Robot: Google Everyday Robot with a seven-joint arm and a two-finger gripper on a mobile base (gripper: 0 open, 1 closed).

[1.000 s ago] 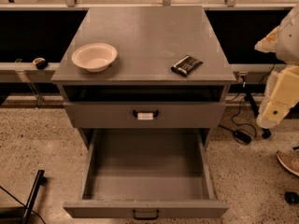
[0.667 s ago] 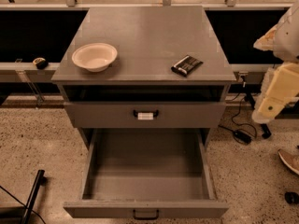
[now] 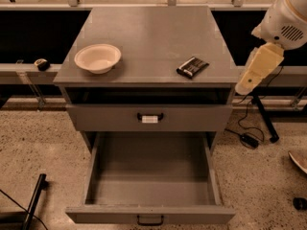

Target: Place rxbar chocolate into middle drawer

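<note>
The rxbar chocolate (image 3: 192, 66), a small flat bar in a black wrapper, lies on the right front of the grey cabinet top (image 3: 153, 32). The middle drawer (image 3: 151, 190), with a plain dark handle (image 3: 150, 220), stands pulled out wide and holds nothing. My gripper (image 3: 248, 83) hangs at the end of the cream and white arm, just off the cabinet's right edge. It is to the right of the bar and does not touch it.
A pale bowl (image 3: 97, 58) sits on the left of the cabinet top. The drawer above (image 3: 148, 118), with a white tag on its handle, is closed. Cables and a stand (image 3: 261, 121) lie on the floor at the right. A dark pole (image 3: 34, 200) is at lower left.
The arm with the gripper has moved left, closer to the cabinet's right edge. The bar, bowl and drawers have not moved.
</note>
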